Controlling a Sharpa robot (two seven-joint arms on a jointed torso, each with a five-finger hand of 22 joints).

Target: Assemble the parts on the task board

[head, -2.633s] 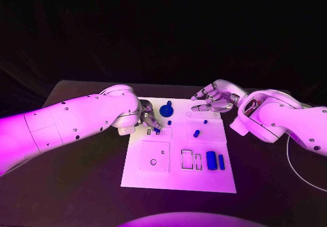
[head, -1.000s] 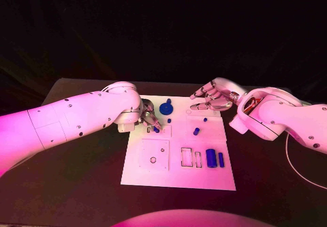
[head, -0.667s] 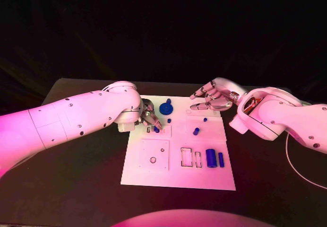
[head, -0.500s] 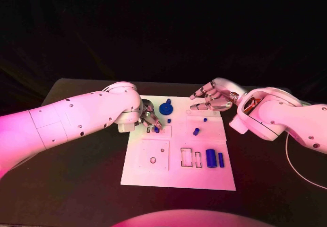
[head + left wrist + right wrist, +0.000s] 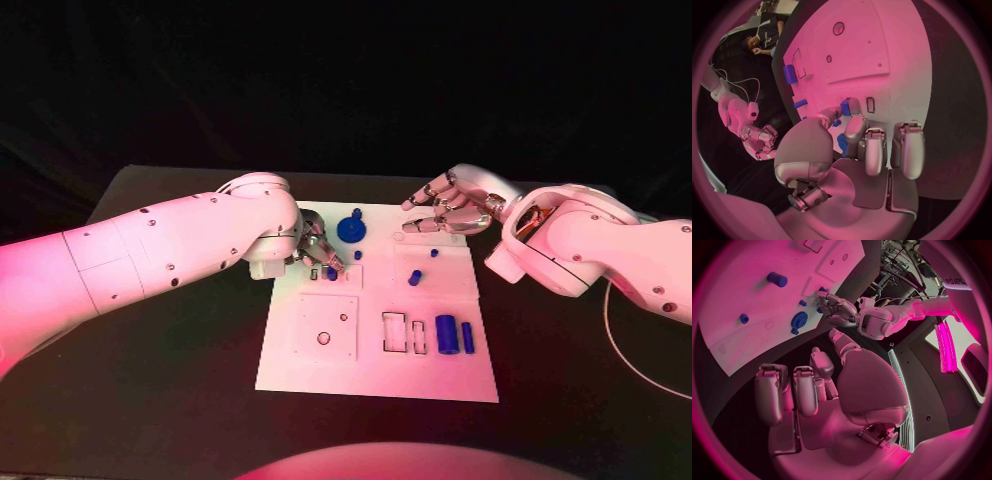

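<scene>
The white task board (image 5: 378, 372) lies in the middle of the black table. My left hand (image 5: 313, 249) is over the board's far left corner and pinches a small blue part (image 5: 330, 272) between thumb and a finger. In the left wrist view the same blue part (image 5: 845, 106) is held low over the board, next to a small rectangular slot (image 5: 870, 104). My right hand (image 5: 450, 212) hovers over the far right corner with its fingers apart, holding nothing. A blue round knob (image 5: 351, 230) stands between the two hands.
Small blue pegs (image 5: 415, 278) (image 5: 434, 253) (image 5: 358, 256) stand mid-board. A blue block (image 5: 447, 335) and a narrow blue bar (image 5: 467, 338) lie near the right edge beside two open slots (image 5: 394, 333). A round hole (image 5: 323, 339) is in the left panel.
</scene>
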